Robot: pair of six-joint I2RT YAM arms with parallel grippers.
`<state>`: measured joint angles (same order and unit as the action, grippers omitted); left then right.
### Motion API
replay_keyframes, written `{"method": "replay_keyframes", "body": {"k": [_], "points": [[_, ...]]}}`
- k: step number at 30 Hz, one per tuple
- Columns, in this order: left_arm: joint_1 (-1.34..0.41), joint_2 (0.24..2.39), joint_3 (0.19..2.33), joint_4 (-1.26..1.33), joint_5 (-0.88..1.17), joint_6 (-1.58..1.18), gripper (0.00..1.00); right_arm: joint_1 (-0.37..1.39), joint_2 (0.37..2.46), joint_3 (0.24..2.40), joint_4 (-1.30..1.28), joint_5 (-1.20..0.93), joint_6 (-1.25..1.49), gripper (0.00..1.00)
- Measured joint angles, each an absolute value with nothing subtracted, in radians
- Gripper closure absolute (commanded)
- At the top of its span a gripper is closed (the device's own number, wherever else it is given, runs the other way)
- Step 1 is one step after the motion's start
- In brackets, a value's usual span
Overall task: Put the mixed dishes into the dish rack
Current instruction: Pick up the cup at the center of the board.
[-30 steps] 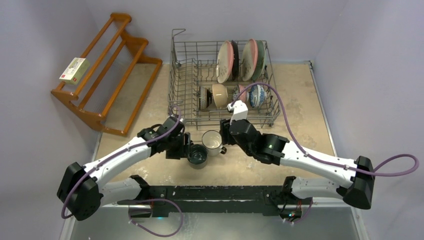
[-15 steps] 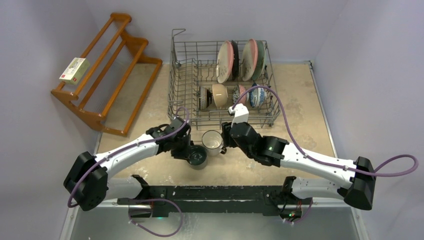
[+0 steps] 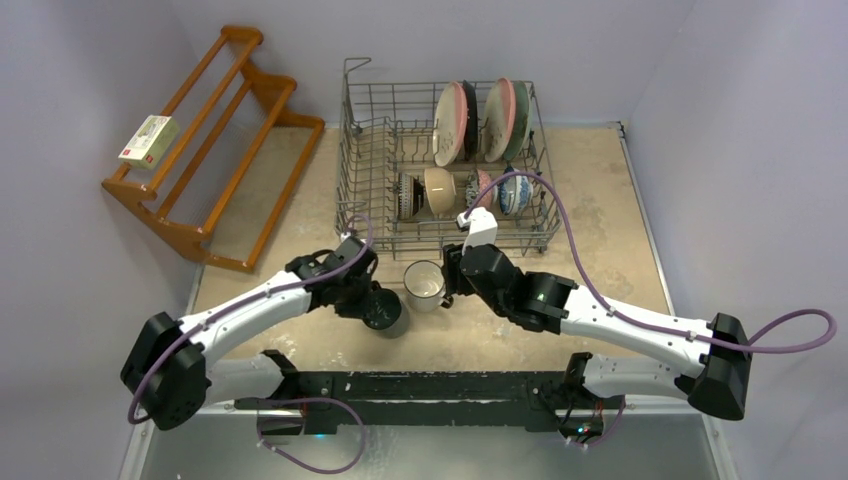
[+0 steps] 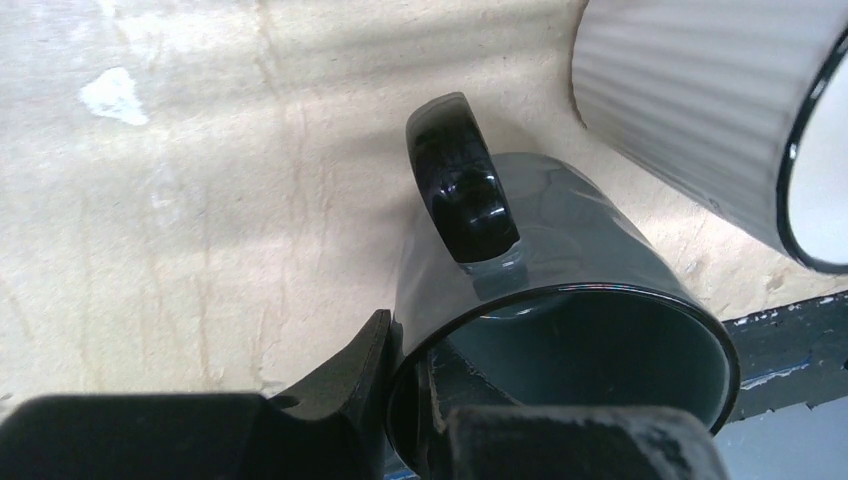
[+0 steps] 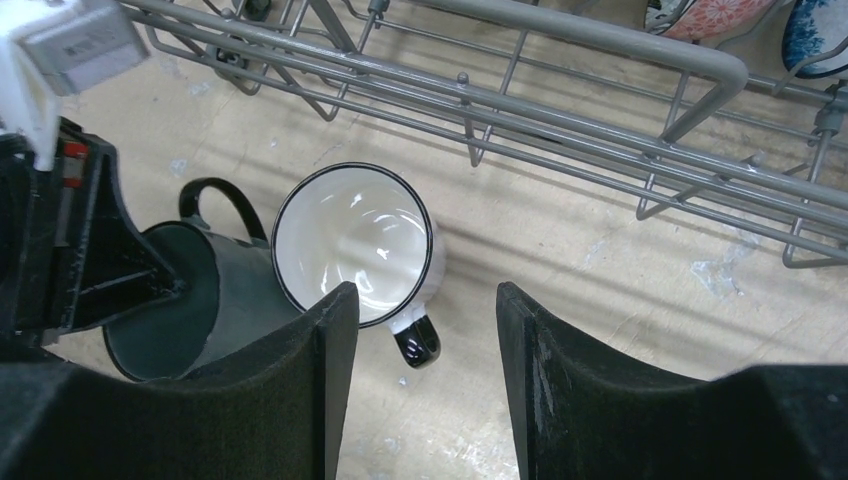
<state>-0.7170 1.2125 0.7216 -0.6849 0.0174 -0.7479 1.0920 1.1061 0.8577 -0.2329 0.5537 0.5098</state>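
The dark teal mug [image 3: 385, 310] is tipped on the table in front of the dish rack [image 3: 365, 180]. My left gripper [image 3: 368, 300] is shut on its rim, one finger inside and one outside [image 4: 405, 345]; the mug [image 4: 560, 260] shows its black handle on top. The white mug [image 3: 424, 283] stands upright beside it, touching or nearly so [image 5: 350, 245]. My right gripper [image 3: 447, 278] is open and empty just above the white mug's handle side [image 5: 425, 300]. Plates [image 3: 455, 122] and bowls [image 3: 440, 190] stand in the rack.
A brown wooden slatted shelf [image 3: 200, 140] with a small box [image 3: 148, 138] stands at the far left. The rack's front wires [image 5: 600, 60] lie just beyond the mugs. The black base rail [image 3: 420, 385] runs along the near edge.
My left gripper closed onto the teal mug's rim, tipped it and drew it slightly left. My right gripper shifted a little toward the white mug, then held still.
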Motion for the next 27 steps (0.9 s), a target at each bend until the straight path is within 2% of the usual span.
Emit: {"method": "replay_keyframes", "body": {"k": [6,10,19,27], "points": [[-0.717,1.093,0.771,-0.768,-0.032,-0.737,1.00,1.092,1.105,0.856,-0.224,0.530,0.525,0.41],[-0.717,1.012,0.818,-0.776,-0.032,-0.714,1.00,1.092,1.088,0.841,-0.208,0.505,0.543,0.35],[-0.717,0.917,0.930,-0.786,-0.015,-0.632,1.00,1.092,1.005,0.841,-0.183,0.480,0.607,0.16],[-0.717,0.814,1.002,-0.747,-0.012,-0.518,1.00,1.092,0.850,0.816,-0.098,0.430,0.622,0.01]]}}
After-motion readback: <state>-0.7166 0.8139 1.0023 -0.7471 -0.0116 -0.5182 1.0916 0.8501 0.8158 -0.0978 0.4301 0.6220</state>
